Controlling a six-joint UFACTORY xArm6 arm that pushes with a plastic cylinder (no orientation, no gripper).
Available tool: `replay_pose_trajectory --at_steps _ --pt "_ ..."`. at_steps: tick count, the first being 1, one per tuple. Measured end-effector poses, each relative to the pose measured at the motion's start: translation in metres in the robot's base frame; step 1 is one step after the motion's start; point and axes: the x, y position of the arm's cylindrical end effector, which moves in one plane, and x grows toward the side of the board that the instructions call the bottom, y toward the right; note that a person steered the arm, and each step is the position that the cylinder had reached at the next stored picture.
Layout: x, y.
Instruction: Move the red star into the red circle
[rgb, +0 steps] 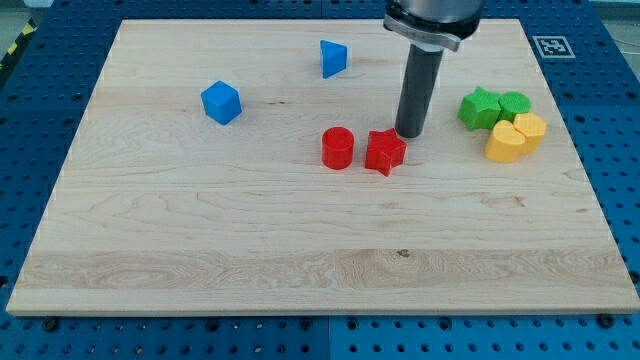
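my tip (409, 134) down on the surface (300, 230), just at the upper right of the red star (385, 151).

no pincer here, only a straight dark rod, nothing to open or hold; can't tell if tip touches the star, looks touching or just apart. red star sits just to the view's lower left of my tip, red circle (338, 148) just beside the star on its far side, small gap between them. to the tip's right: two green blocks (480, 108) (514, 105) and two yellow blocks (506, 141) (531, 128), clustered and touching. up left of the tip a blue triangular block (332, 58), far left a blue cube (221, 102).
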Motion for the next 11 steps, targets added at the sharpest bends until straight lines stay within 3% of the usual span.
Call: replay_pose_trajectory --at_steps 2,4,5,11 --pt "0.025 0.035" --pt "0.067 0.028" --pt "0.055 0.003" --pt "0.035 -0.024"
